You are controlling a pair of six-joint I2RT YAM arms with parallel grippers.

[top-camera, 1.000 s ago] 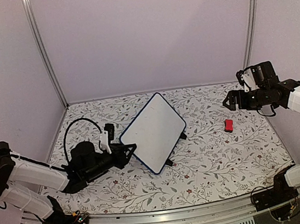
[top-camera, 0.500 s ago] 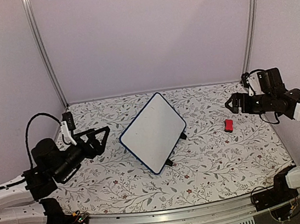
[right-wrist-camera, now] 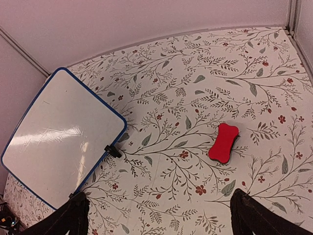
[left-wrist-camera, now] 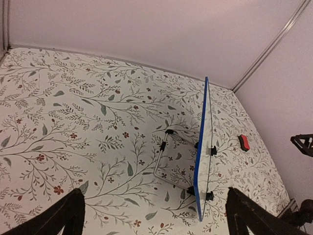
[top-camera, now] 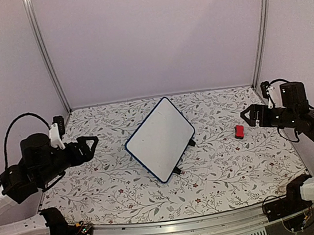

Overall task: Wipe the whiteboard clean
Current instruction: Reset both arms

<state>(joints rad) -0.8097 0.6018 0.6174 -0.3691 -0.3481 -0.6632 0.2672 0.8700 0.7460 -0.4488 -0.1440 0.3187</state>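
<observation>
At nine o'clock the left gripper (top-camera: 90, 146) hovers with jaws spread and empty, well apart from the whiteboard (top-camera: 161, 139). The board stands mid-table, propped on its wire stand (left-wrist-camera: 164, 161), so its face tilts up, probably for wiping. At three o'clock lies the red block (top-camera: 239, 131), likely the eraser. Near it hangs the right gripper (top-camera: 248, 116), jaws wide and empty. No writing or labels are readable anywhere.

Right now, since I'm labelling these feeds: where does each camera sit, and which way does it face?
Top external: above, behind the bases, looking down at the table; left gripper and right gripper show.
Left wrist: faces across the table at the whiteboard, edge-on; own fingertips show.
Right wrist: looks down at the red block and the whiteboard's face; own fingertips show.
Shared by all: whiteboard, red block.
</observation>
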